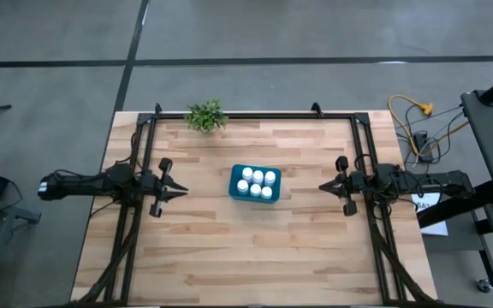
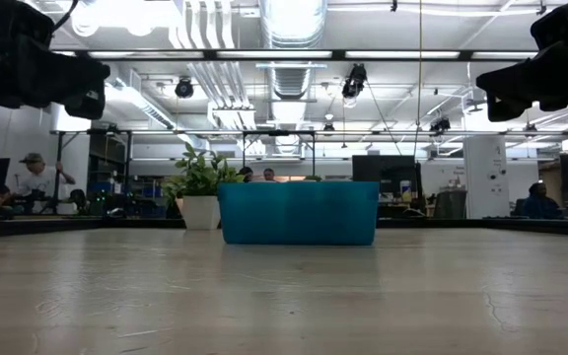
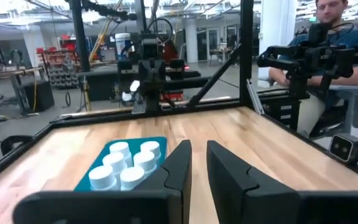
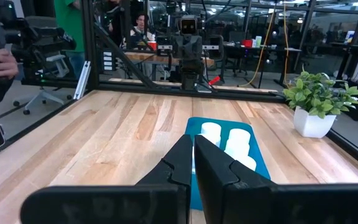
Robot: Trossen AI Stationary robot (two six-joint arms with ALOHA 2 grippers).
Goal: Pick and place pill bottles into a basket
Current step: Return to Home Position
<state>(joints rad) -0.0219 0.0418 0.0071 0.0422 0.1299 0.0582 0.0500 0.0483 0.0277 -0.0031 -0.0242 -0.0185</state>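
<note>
Left gripper [image 3: 198,148]: fingers drawn almost together with a slim gap, holding nothing, left of the basket [image 1: 234,175]; right gripper [image 4: 193,139]: fingers closed and empty, right of it, both clear of its walls. Six white pill bottles [image 1: 257,182] stand capped and upright inside the teal basket at mid-tabletop [image 1: 229,248], potted plant [image 1: 205,115] at the far edge. Risk, judged slight: a low homing sweep could clip the basket and topple the loose bottles; no brand, label or writing legible.
</note>
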